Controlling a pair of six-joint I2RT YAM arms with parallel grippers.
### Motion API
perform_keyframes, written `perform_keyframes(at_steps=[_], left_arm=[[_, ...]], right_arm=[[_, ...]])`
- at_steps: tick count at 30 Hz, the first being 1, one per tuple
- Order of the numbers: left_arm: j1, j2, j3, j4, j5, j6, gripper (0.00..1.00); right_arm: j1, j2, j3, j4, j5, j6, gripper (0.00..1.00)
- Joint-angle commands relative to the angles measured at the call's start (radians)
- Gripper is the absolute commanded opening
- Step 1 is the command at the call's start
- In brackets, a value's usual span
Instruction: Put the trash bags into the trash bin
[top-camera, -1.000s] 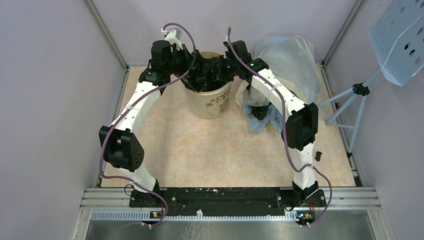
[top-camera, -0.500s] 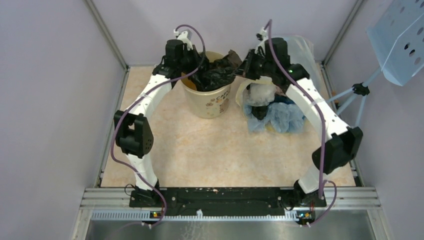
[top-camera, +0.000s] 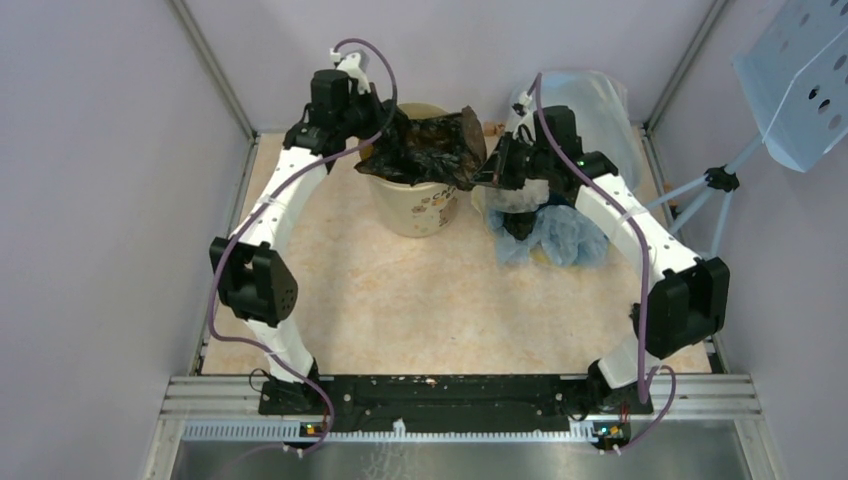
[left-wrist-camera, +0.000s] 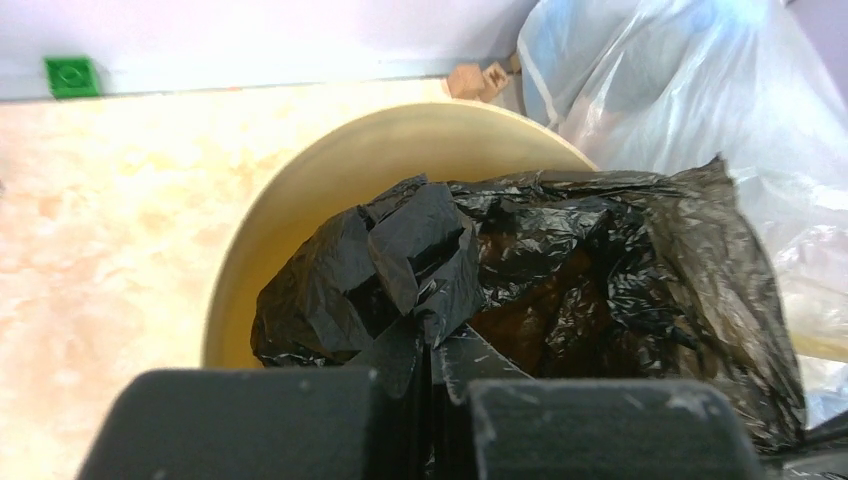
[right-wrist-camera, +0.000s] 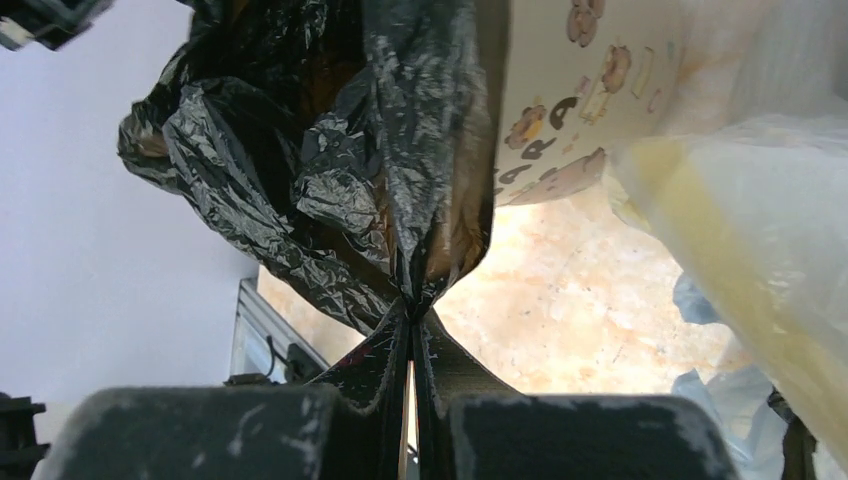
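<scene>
While the left end effector (top-camera: 388, 152) and right end effector (top-camera: 492, 172) each pinch the black trash bag (top-camera: 432, 148), it hangs stretched over the mouth of the trash bin (top-camera: 415, 210), partly inside. Pulling harder could tear the film or slip it free, spilling it onto the counter (top-camera: 400, 300).

The bin (top-camera: 416, 206) is cream-beige with brown lettering and small pictures. The bag (top-camera: 440, 150) is glossy black, brownish where thin. The surface (top-camera: 420, 300) is mottled peach marble, with a green block (left-wrist-camera: 70, 75) at its far edge.
</scene>
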Motion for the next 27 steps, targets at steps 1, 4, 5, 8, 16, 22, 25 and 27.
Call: perform_keyframes(at_steps=[1,4,5,8,16,22,25,27], left_arm=[[0.026,-0.088,0.111,-0.111,0.030,0.058,0.00],[0.042,-0.097,0.139,-0.180,0.056,0.078,0.00],[0.046,-0.100,0.147,-0.200,0.055,0.085,0.00],[0.055,-0.113,0.154,-0.253,0.022,0.109,0.00],[0.146,-0.130,0.116,-0.277,0.065,0.125,0.00],[0.173,-0.104,0.095,-0.227,0.082,0.133,0.00],[0.182,-0.069,0.127,-0.234,0.105,0.125,0.00],[0.184,-0.045,0.158,-0.256,0.110,0.125,0.00]], right_arm=[[-0.003,-0.054,0.025,0.059,-0.060,0.012,0.00],[-0.003,-0.061,0.058,0.056,-0.089,0.021,0.00],[-0.004,-0.062,0.068,0.060,-0.116,0.033,0.00],[-0.003,-0.064,0.095,0.051,-0.154,0.053,0.00],[-0.003,-0.076,0.101,-0.005,-0.191,0.048,0.00],[-0.028,-0.112,0.085,-0.044,-0.168,0.025,0.00],[-0.056,-0.136,0.091,-0.047,-0.170,0.025,0.00],[-0.069,-0.138,0.116,-0.071,-0.172,0.015,0.00]])
